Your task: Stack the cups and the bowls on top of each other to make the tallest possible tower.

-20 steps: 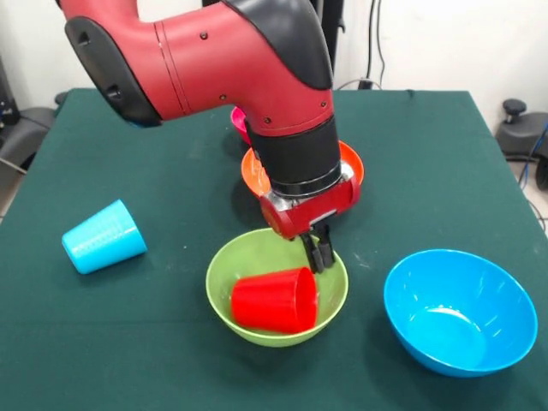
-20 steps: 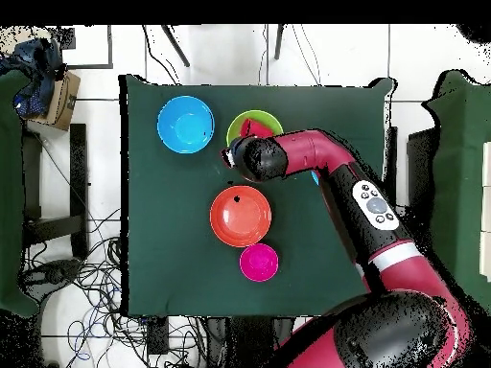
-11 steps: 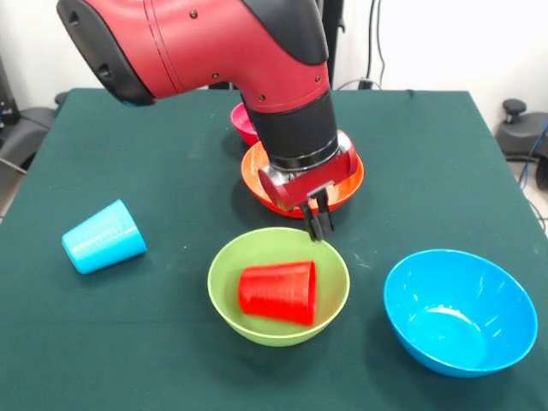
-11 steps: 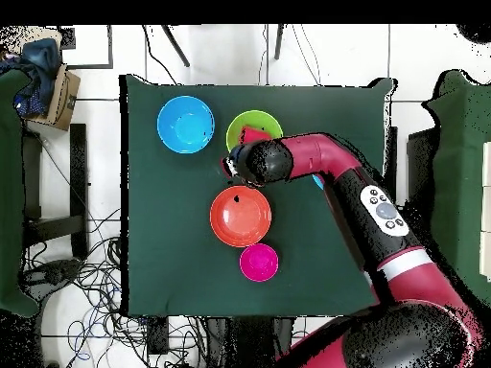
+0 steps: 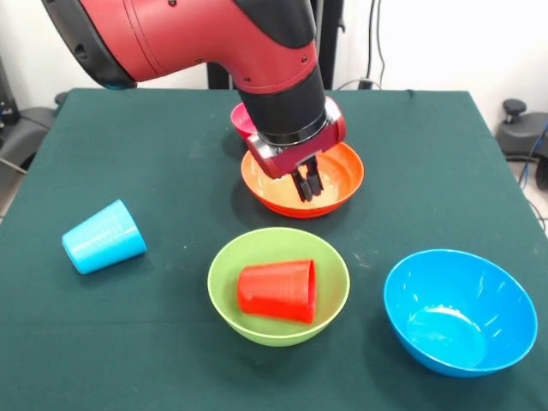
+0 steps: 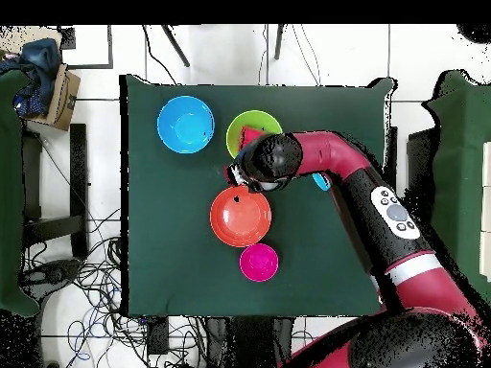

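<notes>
Lying in lime bowl [image 5: 278,295], red cup [image 5: 276,291].

You have four bowls on the table: one lime green [image 5: 278,295], one orange [image 5: 304,181], one blue [image 5: 454,310] and one small pink-red [image 5: 242,122], the last mostly hidden behind the arm in the front view. You have two cups, a red one [image 5: 276,291] and a light blue one [image 5: 103,237]. In the overhead view the light blue cup seems to show only as a sliver beside the arm.

Green-clothed table [image 5: 445,163] on white tiled floor [image 6: 105,57]; tangled cables [image 6: 81,283] beside it; white wall [image 5: 462,43] behind.
</notes>
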{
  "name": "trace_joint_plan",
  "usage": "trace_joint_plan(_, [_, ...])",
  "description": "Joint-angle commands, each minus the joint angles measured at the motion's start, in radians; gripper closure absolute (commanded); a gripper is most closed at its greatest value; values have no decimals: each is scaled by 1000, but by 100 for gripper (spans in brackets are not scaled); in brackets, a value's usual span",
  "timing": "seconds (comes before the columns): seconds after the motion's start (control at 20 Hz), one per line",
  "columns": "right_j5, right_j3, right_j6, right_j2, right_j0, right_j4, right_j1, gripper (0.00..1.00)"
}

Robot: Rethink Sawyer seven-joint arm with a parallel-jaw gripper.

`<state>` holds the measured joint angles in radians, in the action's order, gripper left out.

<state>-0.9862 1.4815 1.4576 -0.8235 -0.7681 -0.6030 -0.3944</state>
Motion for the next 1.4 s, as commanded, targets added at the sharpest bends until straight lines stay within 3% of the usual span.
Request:
trace_joint_plan(0.05, [-156,-64,-206,-14,44,41,-16,100])
trace_joint_plan(0.3, [-125,-211,-105,22,134,27,37,100])
trace_joint_plan(0.6, [-85,-300,7,56,209,30,49,100])
trace_joint_plan(0.65, [-73,-309,14,63,218,39,51,0])
trace_joint_plan(0.95, [-122,-444,45,99,296,33,115,0])
trace_joint_plan(1.4, [-77,-526,15,139,334,-6,178,0])
